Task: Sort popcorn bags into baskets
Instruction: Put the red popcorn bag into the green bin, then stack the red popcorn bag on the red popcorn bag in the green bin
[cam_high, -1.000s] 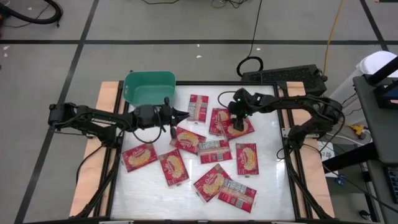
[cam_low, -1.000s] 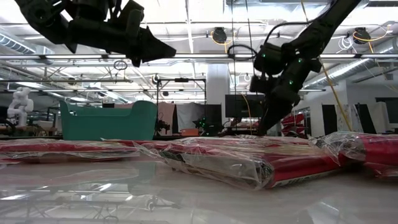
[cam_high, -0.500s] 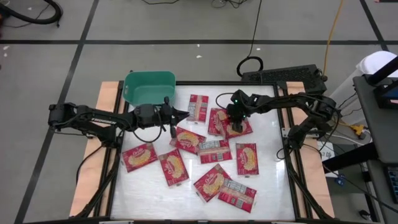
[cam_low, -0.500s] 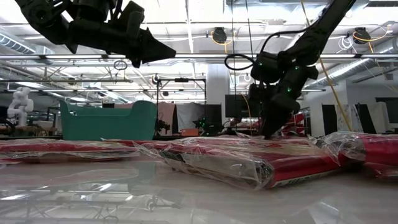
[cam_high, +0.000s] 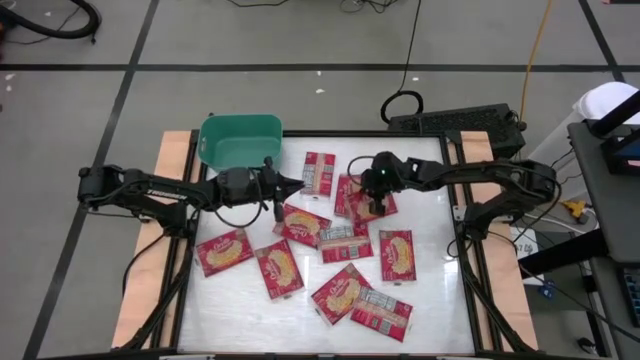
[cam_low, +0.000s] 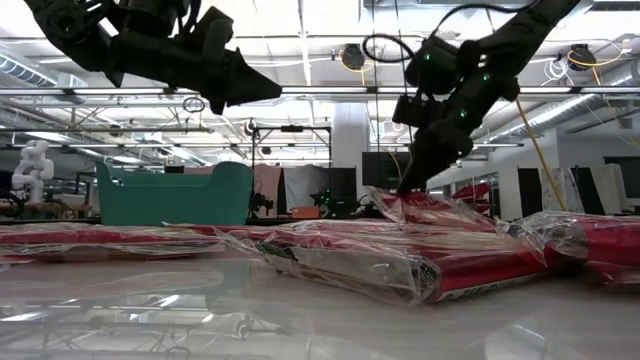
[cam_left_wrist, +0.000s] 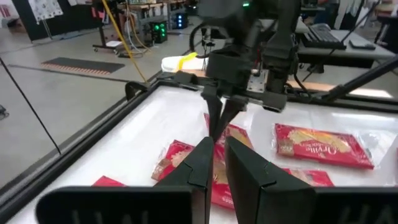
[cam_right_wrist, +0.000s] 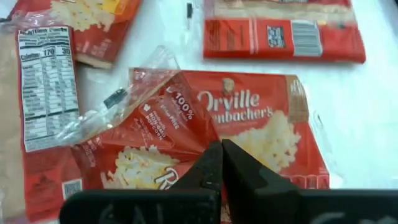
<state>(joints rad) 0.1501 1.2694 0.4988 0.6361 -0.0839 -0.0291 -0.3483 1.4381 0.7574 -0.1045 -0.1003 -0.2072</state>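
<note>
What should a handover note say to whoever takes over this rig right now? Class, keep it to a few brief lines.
Right gripper: shut on the edge of a flat red popcorn bag, lifting that edge off the white table.
Left gripper: slightly open, empty, hovering beside the teal-green plastic basket.
Done: nothing visible in the basket.
Left: the other red bags lie scattered on the table; all need sorting into the basket.

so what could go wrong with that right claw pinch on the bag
1. The right claw is shut on a thin fold of a bag, near its edge. The wrapper could slip or tear as it lifts.
2. That bag overlaps a second bag, which may drag along.
3. The basket sits past the left claw, which hovers in between, so the arms could clash on the way.
</note>
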